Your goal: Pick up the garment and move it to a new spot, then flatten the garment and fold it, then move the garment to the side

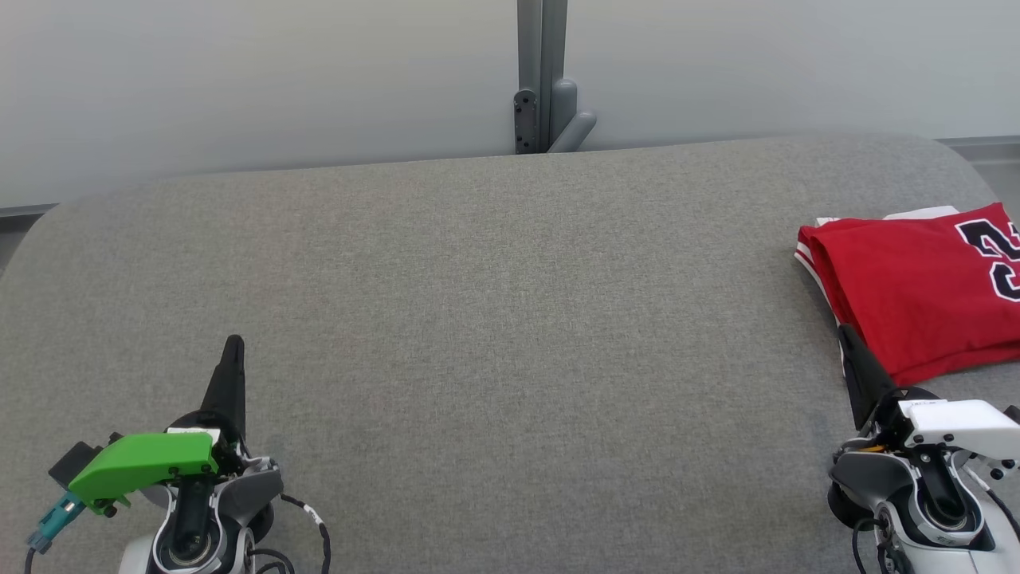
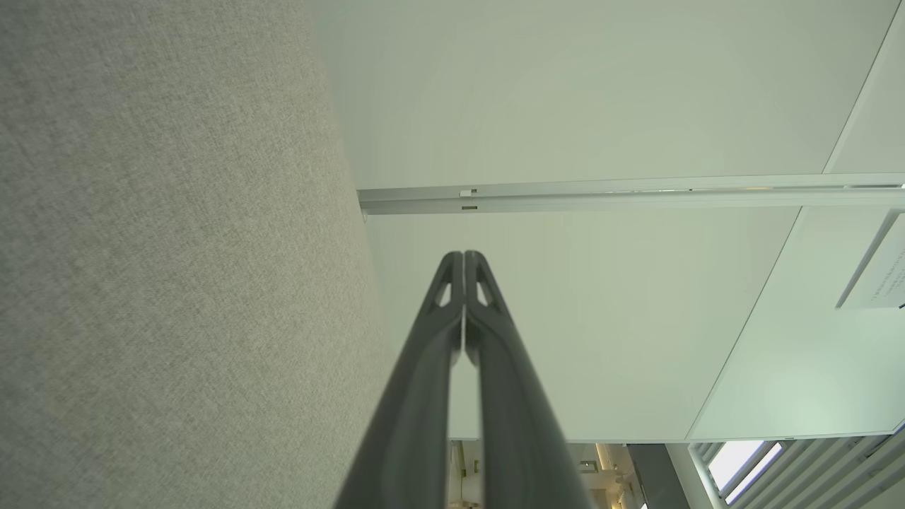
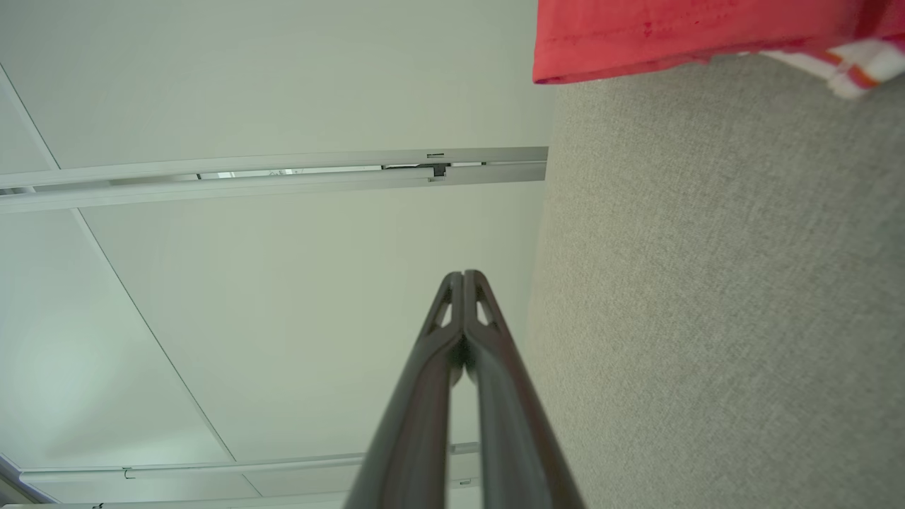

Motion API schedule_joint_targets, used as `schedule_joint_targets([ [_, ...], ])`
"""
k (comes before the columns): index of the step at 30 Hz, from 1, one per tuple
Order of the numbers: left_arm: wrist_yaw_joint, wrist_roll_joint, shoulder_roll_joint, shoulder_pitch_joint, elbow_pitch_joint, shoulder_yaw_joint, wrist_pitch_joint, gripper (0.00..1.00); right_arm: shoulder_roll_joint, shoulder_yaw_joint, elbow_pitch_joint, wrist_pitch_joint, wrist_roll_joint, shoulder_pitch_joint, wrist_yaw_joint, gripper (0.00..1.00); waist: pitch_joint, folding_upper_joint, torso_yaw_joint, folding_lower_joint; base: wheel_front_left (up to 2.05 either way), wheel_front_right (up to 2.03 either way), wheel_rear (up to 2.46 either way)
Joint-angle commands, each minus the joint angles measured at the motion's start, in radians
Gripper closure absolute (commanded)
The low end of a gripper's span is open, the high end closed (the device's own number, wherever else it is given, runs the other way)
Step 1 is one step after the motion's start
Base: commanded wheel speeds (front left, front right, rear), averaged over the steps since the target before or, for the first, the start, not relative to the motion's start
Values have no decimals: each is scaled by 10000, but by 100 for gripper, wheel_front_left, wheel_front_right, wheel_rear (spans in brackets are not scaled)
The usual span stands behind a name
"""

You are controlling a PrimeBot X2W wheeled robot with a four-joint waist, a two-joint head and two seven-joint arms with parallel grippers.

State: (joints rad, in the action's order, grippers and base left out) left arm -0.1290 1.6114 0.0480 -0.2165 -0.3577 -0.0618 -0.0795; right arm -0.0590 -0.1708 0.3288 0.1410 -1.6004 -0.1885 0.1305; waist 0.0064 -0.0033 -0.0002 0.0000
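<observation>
Left gripper [image 1: 233, 344] sat nearest at lower left, jaws pressed together, nothing held. Grey counter [image 1: 510, 303] stretched btwn. Right gripper [image 1: 847, 339] was likewise closed & empty, tip just beside the red garment [image 1: 908, 287], folded at counter's right edge. Fabric prob. light, soft, slippery; best pinched at a corner thru all layers.

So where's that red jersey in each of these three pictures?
Head view: the red jersey lies folded at the far right edge, on the grey table.
Right wrist view: the red jersey runs along the top right edge.
Left wrist view: grey table down the left, pale wall to the right.
Shared landmark: the grey wall rail, upright at top centre in the head view, crosswise in both wrist views.
</observation>
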Motion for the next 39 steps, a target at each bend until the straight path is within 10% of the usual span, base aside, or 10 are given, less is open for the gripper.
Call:
schedule_joint_targets([
  [1,-52,23,40,-139,-8,-27,-24,100,-15,-29,20,52,-36,-62,4,100,0,33,0,0,0,0,0],
  [39,-52,25,40,-138,-5,-24,-21,100,28,-86,21,94,35,-73,4,100,0,33,0,0,0,0,0],
])
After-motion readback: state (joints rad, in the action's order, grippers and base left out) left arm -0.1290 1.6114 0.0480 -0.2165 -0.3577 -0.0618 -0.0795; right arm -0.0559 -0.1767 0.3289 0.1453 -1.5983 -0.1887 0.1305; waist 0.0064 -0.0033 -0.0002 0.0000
